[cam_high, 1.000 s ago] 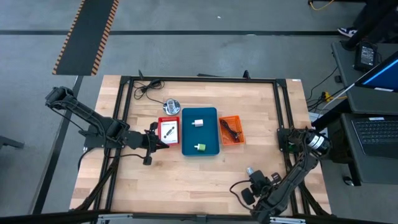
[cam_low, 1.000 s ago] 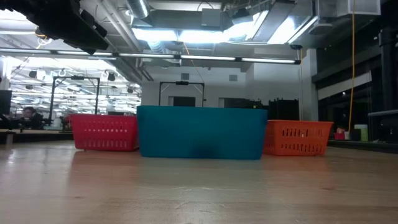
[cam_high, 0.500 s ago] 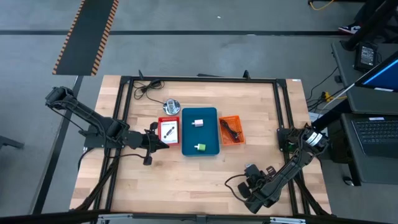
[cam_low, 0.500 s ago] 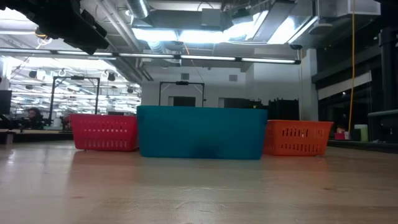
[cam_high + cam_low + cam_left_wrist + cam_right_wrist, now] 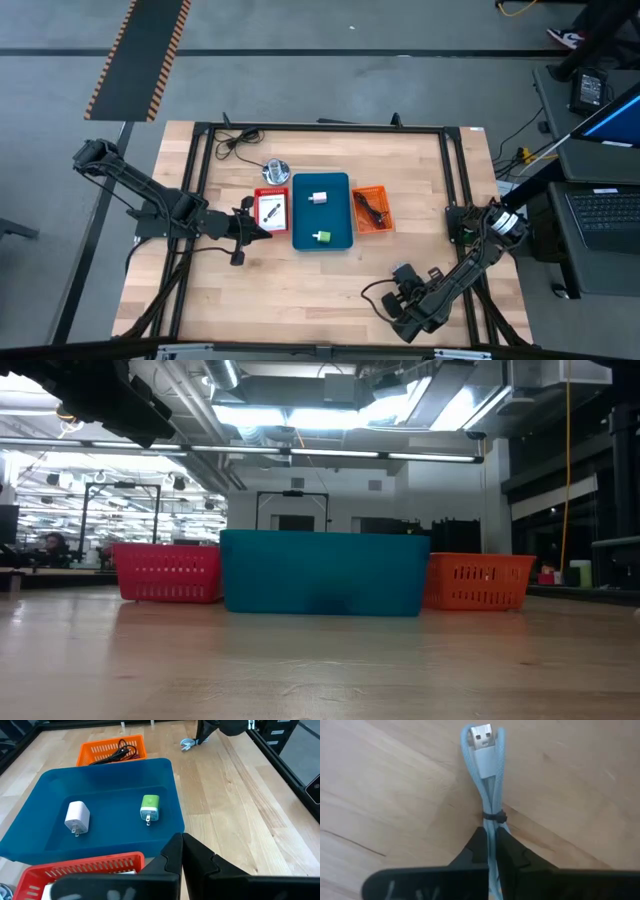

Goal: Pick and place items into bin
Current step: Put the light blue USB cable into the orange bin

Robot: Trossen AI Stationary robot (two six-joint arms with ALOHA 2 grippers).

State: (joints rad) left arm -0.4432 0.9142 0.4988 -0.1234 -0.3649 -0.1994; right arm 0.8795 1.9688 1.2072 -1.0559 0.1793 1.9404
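- Blue-white cable (image 5: 486, 780), a pale blue bundle folded on itself, cinched by one thin black tie, a white USB plug at its looped end, lay on the wooden table (image 5: 300, 290) near the front right, well apart from the bins.
- Right gripper (image 5: 490, 837) was down at that cable, its fingers pinched narrow on the bundle just below the tie.
- Left gripper (image 5: 181, 842) hung just beside the red basket (image 5: 271, 210), fingers pressed together with nothing between them.
- Three containers stood in a row at the table's middle: the red basket, a teal bin (image 5: 321, 240) and an orange basket (image 5: 372, 211).
- Teal bin held two things: one white wall charger (image 5: 77, 817) and one green charger (image 5: 149, 808), lying apart.
- Orange basket held a coiled black cable (image 5: 119, 751).
- Red basket held one white card with black parts (image 5: 271, 211).
- One shiny silver round object (image 5: 276, 170) sat just behind the red basket; another black cable (image 5: 236, 139) lay loose near the table's far edge.
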